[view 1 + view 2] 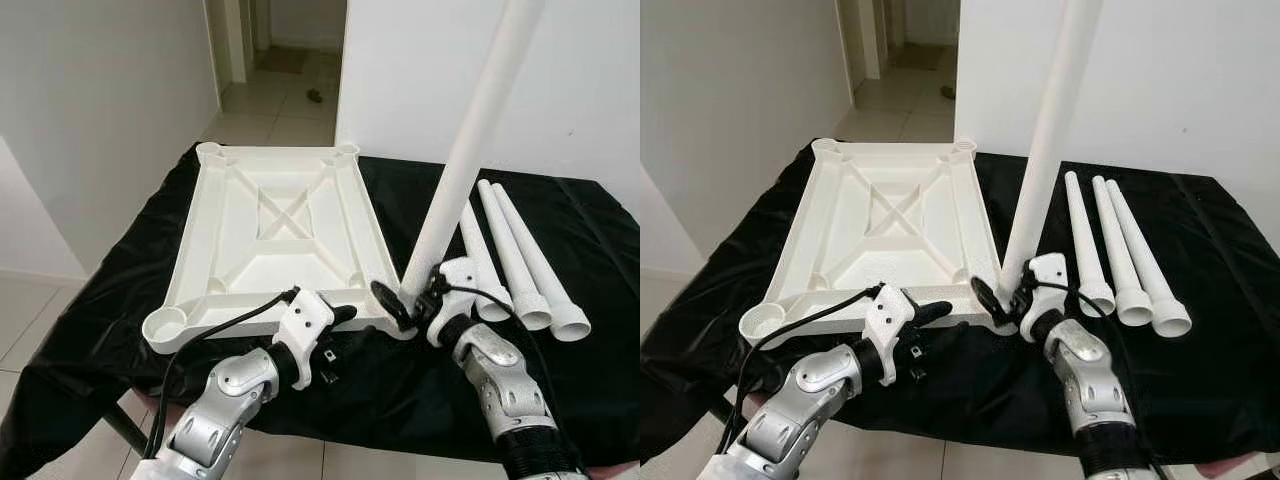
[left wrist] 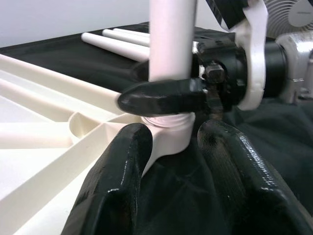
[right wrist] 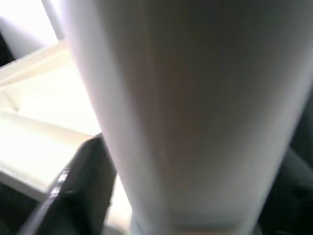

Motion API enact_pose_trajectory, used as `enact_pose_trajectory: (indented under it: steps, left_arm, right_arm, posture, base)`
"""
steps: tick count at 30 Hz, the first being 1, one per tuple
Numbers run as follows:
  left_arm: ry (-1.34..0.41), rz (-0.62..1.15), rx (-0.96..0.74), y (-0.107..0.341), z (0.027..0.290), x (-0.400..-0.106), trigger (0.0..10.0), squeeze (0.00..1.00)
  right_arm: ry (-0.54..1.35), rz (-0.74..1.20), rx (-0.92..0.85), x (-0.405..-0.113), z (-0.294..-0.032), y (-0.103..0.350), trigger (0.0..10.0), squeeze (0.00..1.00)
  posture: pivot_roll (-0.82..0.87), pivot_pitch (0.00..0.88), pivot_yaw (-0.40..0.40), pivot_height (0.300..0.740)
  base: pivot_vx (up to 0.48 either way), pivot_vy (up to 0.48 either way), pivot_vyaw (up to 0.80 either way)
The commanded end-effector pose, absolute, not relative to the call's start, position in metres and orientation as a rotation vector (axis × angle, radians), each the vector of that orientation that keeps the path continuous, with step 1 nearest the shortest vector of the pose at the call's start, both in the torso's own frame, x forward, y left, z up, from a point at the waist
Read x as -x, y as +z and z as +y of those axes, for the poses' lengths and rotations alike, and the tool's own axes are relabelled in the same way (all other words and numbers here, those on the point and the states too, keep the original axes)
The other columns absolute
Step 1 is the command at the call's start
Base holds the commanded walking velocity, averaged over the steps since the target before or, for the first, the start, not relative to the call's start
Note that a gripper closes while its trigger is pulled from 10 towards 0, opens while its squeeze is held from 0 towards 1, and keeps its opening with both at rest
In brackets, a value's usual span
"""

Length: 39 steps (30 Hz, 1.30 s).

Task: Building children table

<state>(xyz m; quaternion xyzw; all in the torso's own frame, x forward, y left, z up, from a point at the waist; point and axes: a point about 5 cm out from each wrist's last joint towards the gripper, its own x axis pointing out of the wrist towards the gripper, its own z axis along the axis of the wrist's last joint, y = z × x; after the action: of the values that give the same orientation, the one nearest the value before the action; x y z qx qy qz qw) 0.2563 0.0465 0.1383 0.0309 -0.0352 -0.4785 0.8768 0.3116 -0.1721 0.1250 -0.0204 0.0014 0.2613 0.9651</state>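
Upturned white tabletop (image 1: pixel 270 235) lay ribs-up on the black cloth (image 1: pixel 150 230) covering the desk, filling the left and centre and reaching to the far edge. A round socket sat at each corner; the near-left socket (image 1: pixel 165 325) was open.

Right gripper (image 1: pixel 408 300) was at the tabletop's near-right corner, its black fingers (image 2: pixel 161 95) clamped around the base of a white leg (image 1: pixel 470 140). The leg stood nearly upright, leaning a little to the right, with its bottom end seated in the near-right corner socket (image 2: pixel 168 134). The right wrist view was mostly blurred leg surface (image 3: pixel 186 112) with one dark finger (image 3: pixel 80 186) beside it.

Left gripper (image 1: pixel 335 318) was at the tabletop's near edge, just left of that socket. Its two fingers (image 2: pixel 120 186) were apart with nothing between them, tips pointing at the socket base, hovering above the cloth. A black cable (image 1: pixel 215 330) looped from the left wrist across the near rim.

Three spare legs (image 1: pixel 515 255) lay side by side on the cloth to the right of the tabletop, wide ends toward the near edge and narrow ends toward the far edge, well clear of both grippers.

Behind the desk were white walls and an open doorway (image 1: pixel 285 60) onto tiled floor.
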Motion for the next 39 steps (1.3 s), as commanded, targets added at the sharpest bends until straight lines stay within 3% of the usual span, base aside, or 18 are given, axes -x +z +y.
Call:
enact_pose_trajectory:
  steps: [1,2,17,36,37,38,39]
  left_arm:
    - [-1.041,-0.083,-0.064,0.139,0.045,-0.255,10.0,0.00]
    - [-1.039,-0.083,-0.064,0.139,0.045,-0.255,10.0,0.00]
    - [-1.035,-0.082,-0.059,0.140,0.045,-0.254,10.0,0.00]
    - [-1.026,-0.076,-0.049,0.138,0.045,-0.251,10.0,0.00]
    - [-1.024,-0.077,-0.048,0.138,0.046,-0.251,10.0,0.00]
    - [-1.024,-0.077,-0.048,0.138,0.046,-0.251,10.0,0.00]
    - [-1.023,-0.077,-0.048,0.138,0.046,-0.251,10.0,0.00]
  right_arm:
    - [0.566,0.022,0.055,-0.311,-0.170,0.121,0.5,0.00]
    - [0.582,0.022,0.055,-0.310,-0.170,0.120,0.0,0.00]
    - [0.505,-0.001,0.023,-0.313,-0.170,0.122,0.0,0.00]
    - [0.023,-0.038,-0.020,-0.298,-0.129,0.126,0.0,0.00]
    - [-0.006,-0.054,-0.036,-0.297,-0.127,0.129,3.7,0.00]
    - [-0.006,-0.054,-0.036,-0.297,-0.127,0.129,3.7,0.00]
    - [-0.021,-0.060,-0.047,-0.297,-0.128,0.130,10.0,0.00]
  posture:
    - [0.03,0.000,-0.017,0.740]
    - [0.03,0.000,-0.017,0.740]
    - [0.03,0.000,-0.022,0.740]
    - [0.04,0.008,-0.032,0.740]
    - [0.04,0.008,-0.032,0.740]
    - [0.04,0.008,-0.032,0.740]
    - [0.04,0.011,-0.030,0.740]
  base:
    - [0.000,0.000,0.00]
    - [0.000,0.000,0.00]
    - [0.000,0.000,0.00]
    - [0.000,0.000,0.00]
    - [0.000,0.000,0.00]
    - [0.000,0.000,0.00]
    - [0.000,0.000,0.00]
